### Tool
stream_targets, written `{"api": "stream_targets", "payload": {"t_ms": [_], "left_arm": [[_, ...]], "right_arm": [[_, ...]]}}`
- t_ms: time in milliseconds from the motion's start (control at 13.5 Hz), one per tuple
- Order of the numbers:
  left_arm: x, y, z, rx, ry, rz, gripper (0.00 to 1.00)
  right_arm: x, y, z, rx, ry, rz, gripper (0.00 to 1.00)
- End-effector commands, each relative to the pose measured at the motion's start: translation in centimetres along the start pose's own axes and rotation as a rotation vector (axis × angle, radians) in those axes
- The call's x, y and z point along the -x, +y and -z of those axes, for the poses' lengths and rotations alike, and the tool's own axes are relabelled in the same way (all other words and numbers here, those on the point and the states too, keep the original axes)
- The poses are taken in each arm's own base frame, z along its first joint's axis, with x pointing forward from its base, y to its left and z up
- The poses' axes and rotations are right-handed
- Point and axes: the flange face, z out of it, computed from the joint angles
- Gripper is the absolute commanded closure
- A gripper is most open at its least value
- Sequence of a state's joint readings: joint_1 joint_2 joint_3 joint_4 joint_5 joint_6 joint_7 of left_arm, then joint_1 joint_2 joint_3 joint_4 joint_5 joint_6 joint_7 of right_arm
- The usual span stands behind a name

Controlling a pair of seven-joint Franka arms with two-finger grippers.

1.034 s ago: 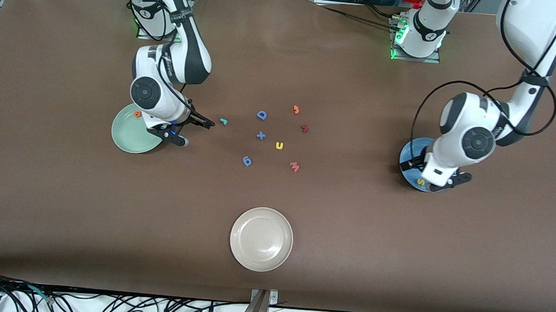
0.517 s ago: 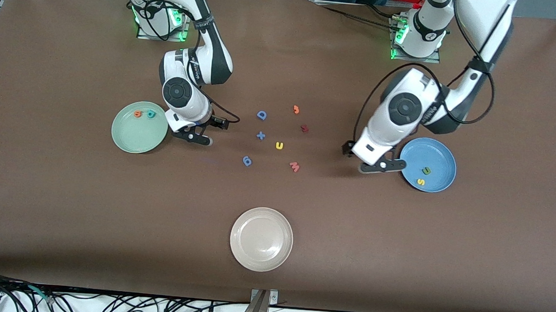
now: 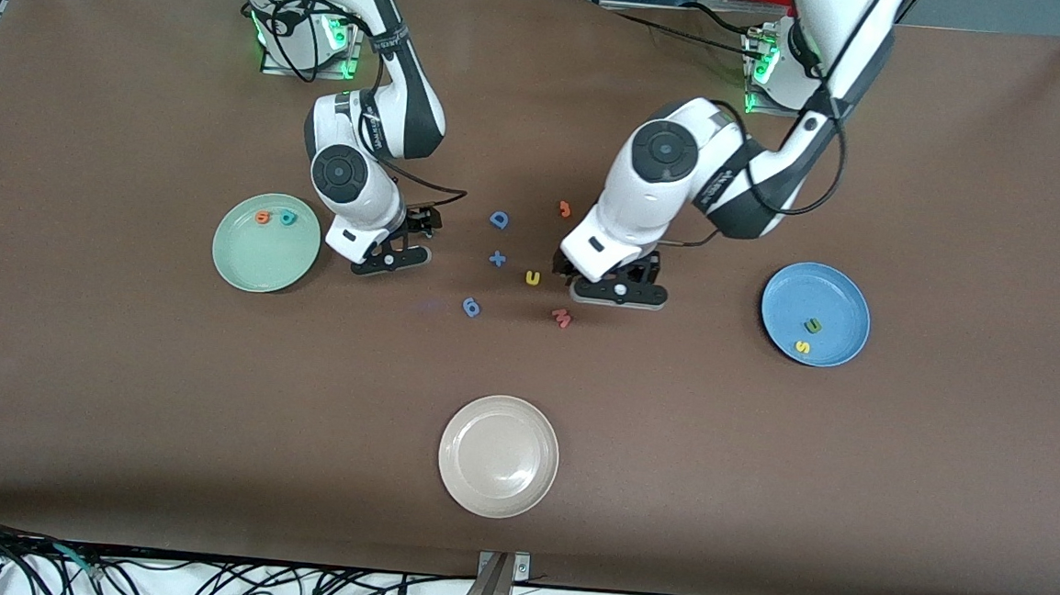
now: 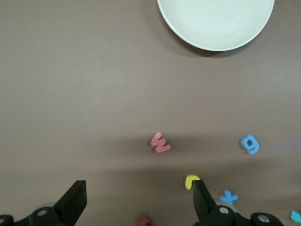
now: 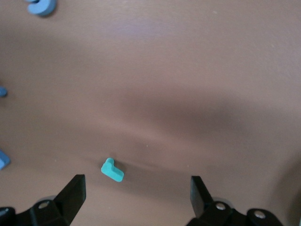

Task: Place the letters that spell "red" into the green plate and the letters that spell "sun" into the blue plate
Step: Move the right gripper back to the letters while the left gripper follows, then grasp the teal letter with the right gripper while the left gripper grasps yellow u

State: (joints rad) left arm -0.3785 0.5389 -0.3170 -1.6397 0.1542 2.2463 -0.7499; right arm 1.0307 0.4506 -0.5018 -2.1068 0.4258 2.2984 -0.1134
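Two arms have shifted in the last second. The left arm has swung off the round medium-blue plate (image 3: 825, 288) to the loose letters mid-table. Its left gripper (image 3: 609, 284) hangs there with fingers spread wide, holding nothing. The right arm has come away from the round pale mint-green plate (image 3: 228, 261). Its right gripper (image 3: 395, 248) is now just past that plate's rim toward the table's middle, equally wide and empty.

We read this as both deliveries done and each arm lining up on its next letter.
- Green plate: holds the orange foam "e" (image 3: 263, 218) and teal foam "d" (image 3: 288, 218).
- Blue plate: holds the olive-green foam "n" (image 3: 813, 325) and yellow foam "s" (image 3: 801, 346).
- Cream-white plate (image 3: 498, 457): nearest the front camera, carries none.
- Yellow foam "u" (image 3: 532, 277): on the table beside the left gripper; in the left wrist view it touches one finger (image 4: 203, 200), off centre.
- Teal foam "r" (image 5: 112, 170): between the right fingers, nearer one.

Hard to see:
- The "r" is covered by the right gripper in the front view.
- The dark red foam piece (image 4: 143, 220) is covered by the left arm there and cut off in the left wrist view.
- The left gripper is well above the table, the right one lower.
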Motion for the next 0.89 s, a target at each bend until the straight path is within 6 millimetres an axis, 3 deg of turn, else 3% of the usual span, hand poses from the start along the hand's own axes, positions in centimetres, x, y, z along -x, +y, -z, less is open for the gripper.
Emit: {"api": "stream_targets", "payload": {"t_ms": [0, 148, 295, 443, 665, 812], "left_arm": [[-0.6, 2.7, -4.3, -0.047, 0.008, -0.013, 0.00], [0.1, 3.6, -6.9, -0.092, 0.017, -0.032, 0.00], [1.1, 5.1, -8.2, -0.075, 0.038, -0.055, 0.00], [2.0, 5.7, -8.9, -0.073, 0.031, -0.061, 0.00], [2.8, 6.6, -10.3, -0.046, 0.035, -0.072, 0.00], [3.6, 7.1, -11.0, -0.031, 0.038, -0.083, 0.00]], "right_arm": [[1.4, 0.1, 0.1, 0.000, -0.001, 0.128, 0.02], [2.8, 0.8, -0.4, 0.022, 0.028, 0.217, 0.02], [4.1, 0.9, -1.6, 0.053, 0.092, 0.306, 0.02], [4.7, -2.0, -2.3, 0.082, 0.127, 0.414, 0.02], [5.5, -4.9, -2.3, 0.094, 0.128, 0.560, 0.02], [5.4, -4.6, -2.5, 0.105, 0.128, 0.619, 0.02]]}}
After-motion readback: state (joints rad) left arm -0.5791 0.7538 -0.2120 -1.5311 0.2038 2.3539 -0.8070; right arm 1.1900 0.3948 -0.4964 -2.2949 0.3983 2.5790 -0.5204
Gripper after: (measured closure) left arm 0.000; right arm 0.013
